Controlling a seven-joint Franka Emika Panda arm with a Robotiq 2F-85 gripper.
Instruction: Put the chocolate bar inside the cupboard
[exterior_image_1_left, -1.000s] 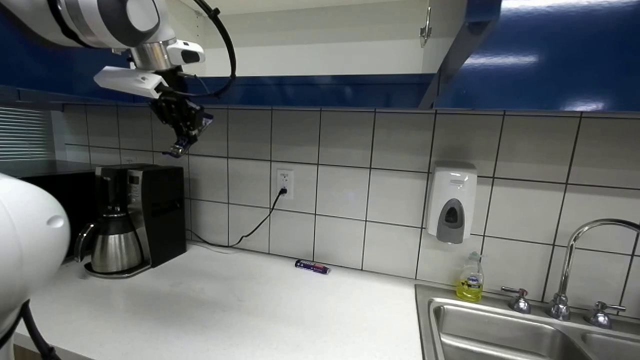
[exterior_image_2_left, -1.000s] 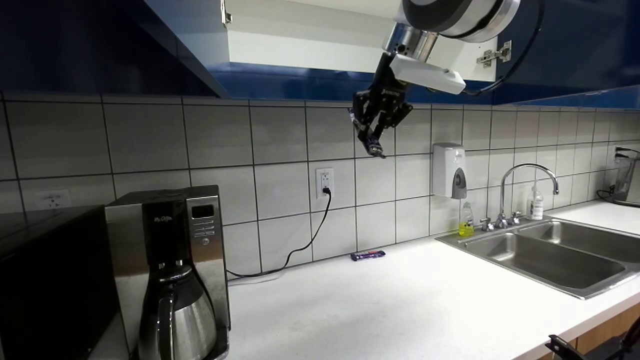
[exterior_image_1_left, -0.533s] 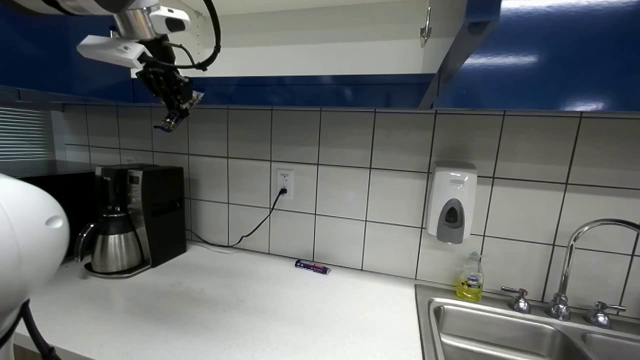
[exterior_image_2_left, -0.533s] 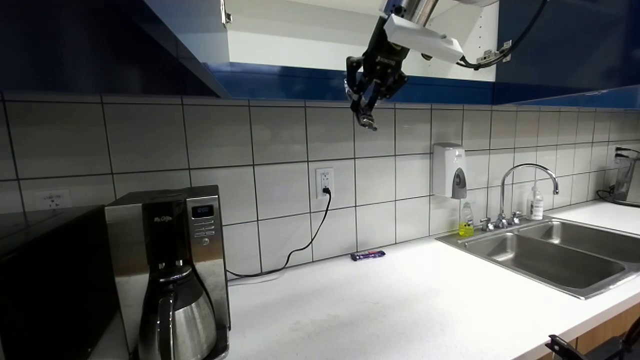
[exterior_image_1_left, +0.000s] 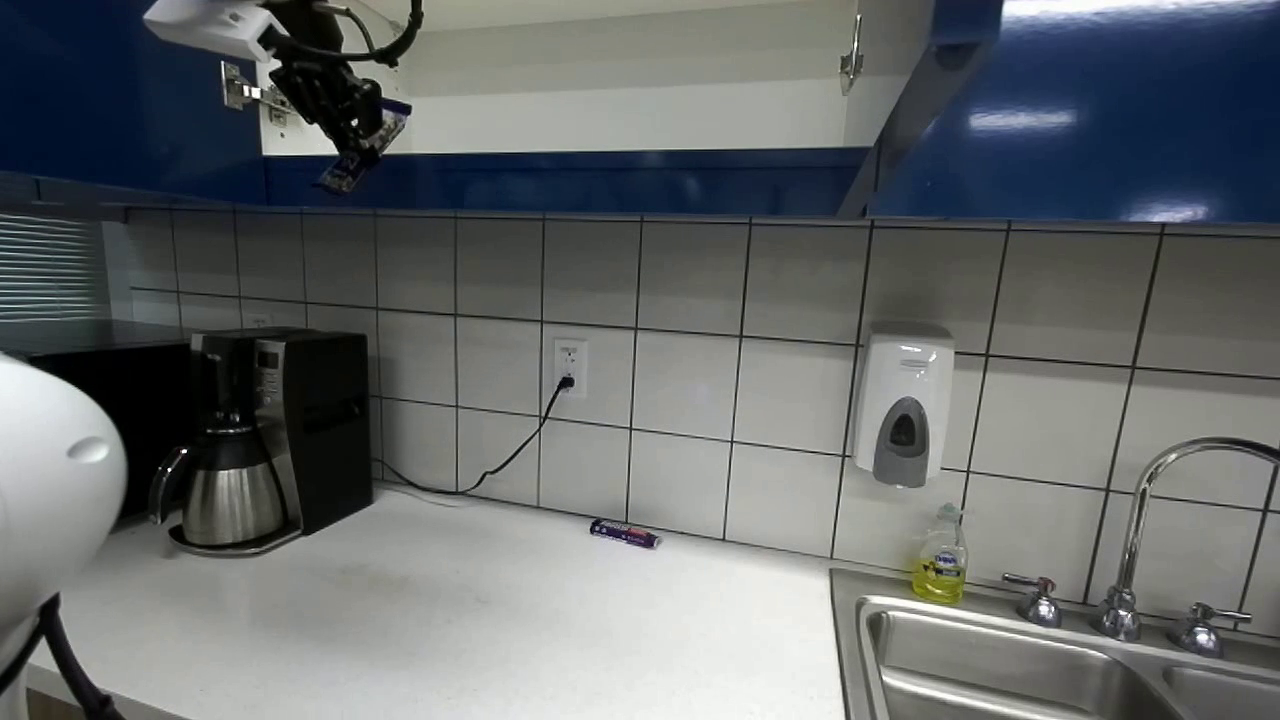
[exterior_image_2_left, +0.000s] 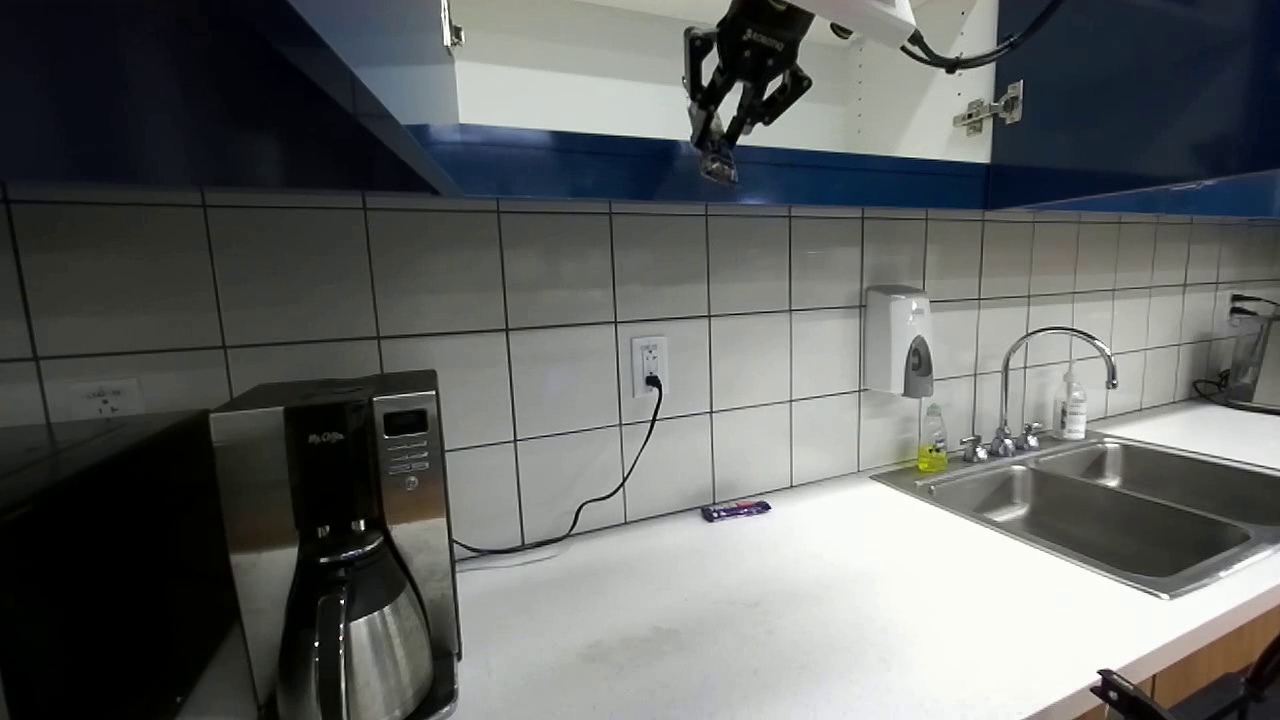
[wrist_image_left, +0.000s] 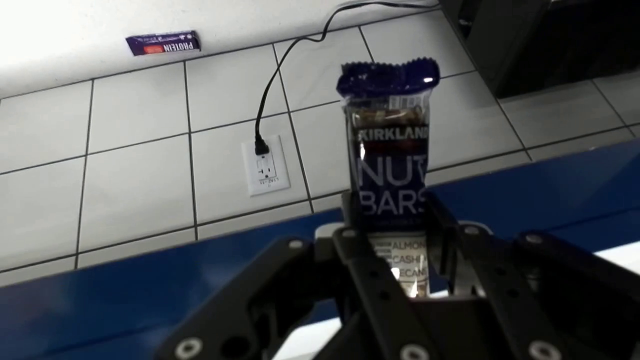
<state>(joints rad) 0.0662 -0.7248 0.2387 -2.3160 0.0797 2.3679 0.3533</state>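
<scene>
before the insertion move is made, check the lie of the chocolate bar (wrist_image_left: 392, 150) against the opening of the cupboard (exterior_image_1_left: 640, 115). the bar is held in the air, outside the cupboard. the gripper (wrist_image_left: 392, 212) pinches it by its two long edges, so that its long axis runs across the closing direction. in the wrist view the printed face shows, and the purple crimped end projects well past the pinch, on the side of the counter (wrist_image_left: 65, 30).

in both exterior views the bar is tilted: one end stands high, and the low end shows against the blue bottom rail (exterior_image_1_left: 620, 182), below the lip of the opening. the opening is therefore judged to lie above this low end and beyond it, toward the tiled wall (exterior_image_1_left: 690, 385). the gap between bar and rail cannot be told.

judged from this pose, the next step is to raise the bar until the low end clears the rail, and only then to advance into the cupboard. if advanced at this height, the projecting end would probably strike the rail and twist in the grip.
</scene>
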